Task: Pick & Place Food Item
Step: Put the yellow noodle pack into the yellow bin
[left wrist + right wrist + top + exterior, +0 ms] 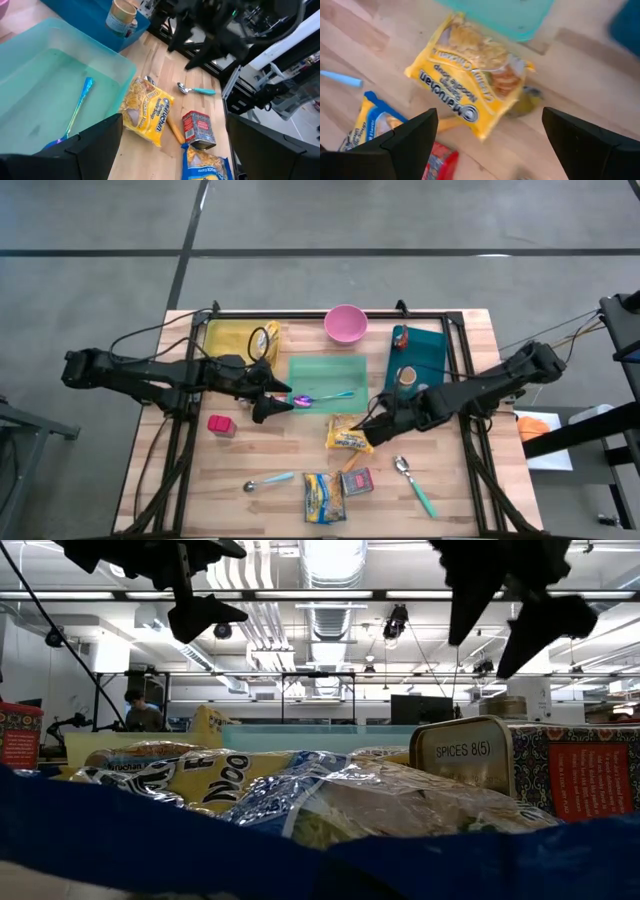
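A yellow noodle-soup packet lies flat on the wooden table, just near of the green bin. My right gripper hangs open above the packet's right end, slanting down, clear of it. My left gripper stands open in the air at the green bin's near left corner, holding nothing. Inside that bin rests a blue-handled spoon. In the low view both grippers show high above the table.
A second noodle packet and a red spice tin lie near the front edge, with a teal-handled spoon to the right and a scoop to the left. Yellow bin, pink bowl and blue bin line the far side.
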Robot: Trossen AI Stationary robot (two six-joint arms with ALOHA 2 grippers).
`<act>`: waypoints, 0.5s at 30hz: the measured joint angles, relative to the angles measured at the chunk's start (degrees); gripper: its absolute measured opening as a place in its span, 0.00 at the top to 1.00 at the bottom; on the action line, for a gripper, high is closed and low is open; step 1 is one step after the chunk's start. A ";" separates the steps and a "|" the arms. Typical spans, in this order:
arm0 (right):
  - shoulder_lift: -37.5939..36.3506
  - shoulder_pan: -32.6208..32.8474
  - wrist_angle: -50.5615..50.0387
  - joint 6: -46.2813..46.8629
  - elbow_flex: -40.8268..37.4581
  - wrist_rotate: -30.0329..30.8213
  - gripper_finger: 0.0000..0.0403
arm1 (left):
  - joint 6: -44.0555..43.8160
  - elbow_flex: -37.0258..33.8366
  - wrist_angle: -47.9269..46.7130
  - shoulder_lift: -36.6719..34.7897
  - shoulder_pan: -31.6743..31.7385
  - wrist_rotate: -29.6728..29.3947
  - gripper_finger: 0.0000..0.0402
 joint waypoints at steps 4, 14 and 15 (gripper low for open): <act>1.03 -0.10 7.35 1.26 -4.25 0.41 0.12 | -0.04 0.00 -1.18 0.16 -0.02 0.00 0.10; 1.19 -0.10 24.73 4.57 -13.14 0.90 0.40 | 0.23 -0.07 -2.29 0.13 -0.02 0.00 0.10; 1.19 -0.10 25.51 4.41 -13.76 0.92 0.43 | 0.24 -0.07 -2.29 0.13 -0.02 0.00 0.10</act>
